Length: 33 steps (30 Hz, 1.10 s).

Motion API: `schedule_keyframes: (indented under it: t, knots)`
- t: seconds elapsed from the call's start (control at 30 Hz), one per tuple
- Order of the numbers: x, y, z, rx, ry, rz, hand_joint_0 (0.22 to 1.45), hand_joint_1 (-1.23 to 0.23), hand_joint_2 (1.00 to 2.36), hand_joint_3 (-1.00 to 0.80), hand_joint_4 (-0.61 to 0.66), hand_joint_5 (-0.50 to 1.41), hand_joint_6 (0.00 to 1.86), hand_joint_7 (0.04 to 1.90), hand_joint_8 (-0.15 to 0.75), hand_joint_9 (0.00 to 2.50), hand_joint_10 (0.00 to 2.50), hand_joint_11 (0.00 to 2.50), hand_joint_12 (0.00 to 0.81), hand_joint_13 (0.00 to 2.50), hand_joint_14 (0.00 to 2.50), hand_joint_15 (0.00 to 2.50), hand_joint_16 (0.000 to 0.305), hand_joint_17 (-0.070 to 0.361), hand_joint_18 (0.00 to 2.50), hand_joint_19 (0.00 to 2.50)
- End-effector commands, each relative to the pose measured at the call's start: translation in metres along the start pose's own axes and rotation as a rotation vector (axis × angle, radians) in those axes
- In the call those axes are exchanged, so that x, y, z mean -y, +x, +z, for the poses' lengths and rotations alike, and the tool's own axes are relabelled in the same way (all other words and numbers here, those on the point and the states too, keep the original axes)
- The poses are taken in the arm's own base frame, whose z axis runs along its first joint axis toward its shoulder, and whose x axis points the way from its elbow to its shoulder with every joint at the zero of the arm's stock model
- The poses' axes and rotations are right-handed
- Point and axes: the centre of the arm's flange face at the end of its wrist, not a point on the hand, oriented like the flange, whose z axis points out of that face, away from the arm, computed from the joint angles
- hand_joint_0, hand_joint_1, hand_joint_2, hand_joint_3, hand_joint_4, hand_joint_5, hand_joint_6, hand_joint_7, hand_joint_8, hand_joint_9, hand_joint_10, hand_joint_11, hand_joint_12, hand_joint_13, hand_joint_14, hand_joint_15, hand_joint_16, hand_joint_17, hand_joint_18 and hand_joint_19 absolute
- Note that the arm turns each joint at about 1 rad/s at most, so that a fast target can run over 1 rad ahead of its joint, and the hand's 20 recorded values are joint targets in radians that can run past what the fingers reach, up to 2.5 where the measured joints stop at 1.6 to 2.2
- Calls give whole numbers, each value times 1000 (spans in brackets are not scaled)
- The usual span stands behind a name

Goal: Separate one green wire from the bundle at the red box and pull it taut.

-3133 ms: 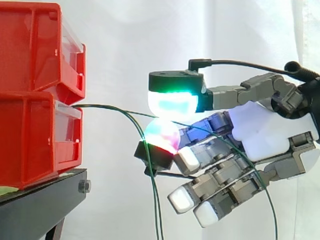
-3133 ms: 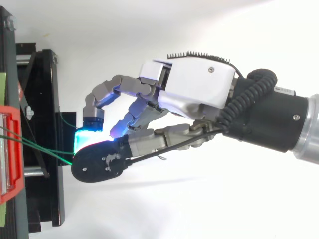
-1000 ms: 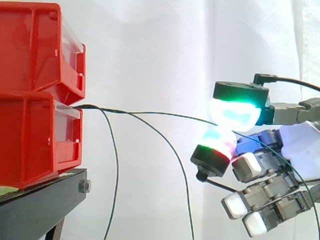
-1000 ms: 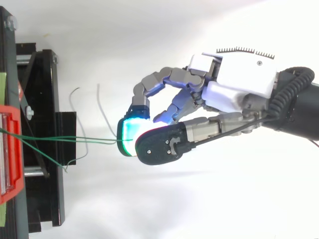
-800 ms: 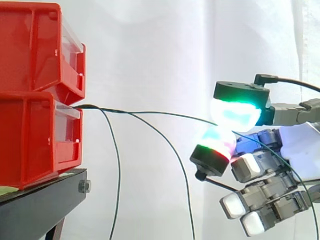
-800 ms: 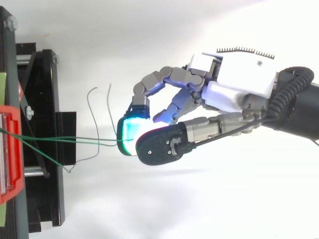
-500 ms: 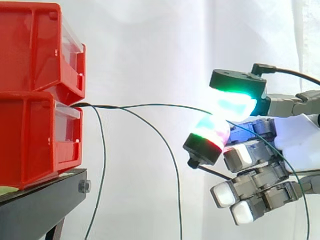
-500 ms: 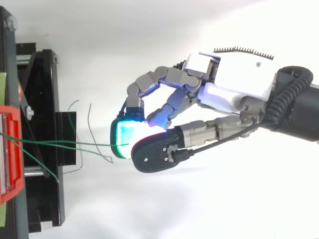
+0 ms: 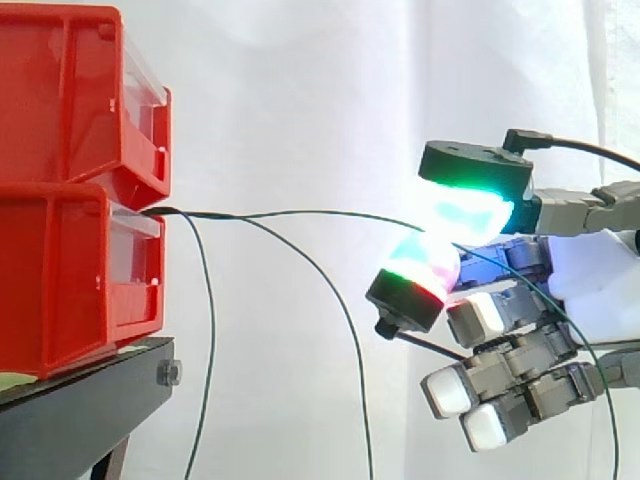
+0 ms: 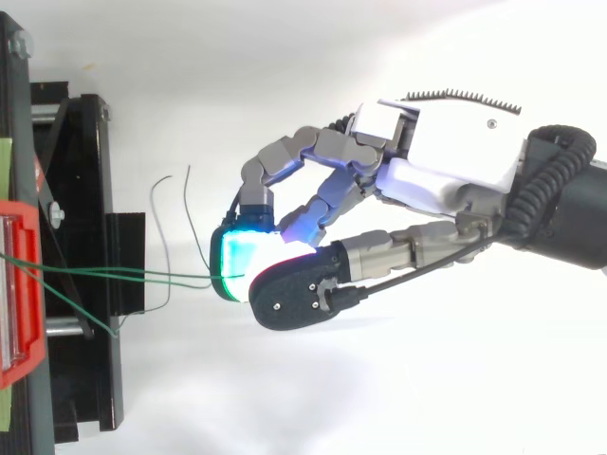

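Note:
Two stacked red boxes [image 9: 70,180] stand at the left on a black stand [image 9: 80,410]. A bundle of green wires [image 9: 185,213] comes out of the front of the lower box. One green wire [image 9: 310,213] runs nearly level to the right, with a slight arch, into my hand [image 9: 590,290]. A glowing fingertip [image 9: 470,205] and the thumb pad [image 9: 420,262] pinch it. Two other green wires [image 9: 205,330] hang down in loops from the box. From above, the pinched wire [image 10: 133,276] spans from the red box [image 10: 21,284] to my hand [image 10: 446,161].
A white curtain is behind everything. The black stand [image 10: 71,265] lies along the left edge in the top view. The loose ends of the hanging wires [image 10: 171,218] curl between the stand and my hand.
Over three seconds my hand drew to the right, away from the box, with the wire pinched. Lately it eased slightly back left, and the hanging wires swing.

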Motion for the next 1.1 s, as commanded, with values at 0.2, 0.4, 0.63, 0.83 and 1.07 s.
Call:
schedule_keyframes:
  t: [0.2,0.4,0.63,0.83,1.07]
  knots:
    - [0,0,0,0,0,0,584,-790,1015,-53,41,-104,912,1102,261,1175,17,688,385,858,19,532,57,128,744,480]
    - [0,0,0,0,1,-1,585,-791,1014,-50,42,-104,912,1095,270,1188,17,685,386,867,19,532,57,128,749,479]
    - [0,-1,0,1,0,0,586,-794,1015,-50,43,-102,911,1094,265,1196,21,682,387,875,21,544,57,128,752,478]
    - [0,-1,0,1,0,0,587,-795,1015,-49,43,-101,911,1095,263,1192,21,677,387,872,21,544,57,128,751,477]
    - [0,0,0,0,0,0,587,-794,1014,-52,41,-102,912,1092,260,1191,19,670,388,869,19,540,56,127,739,480]
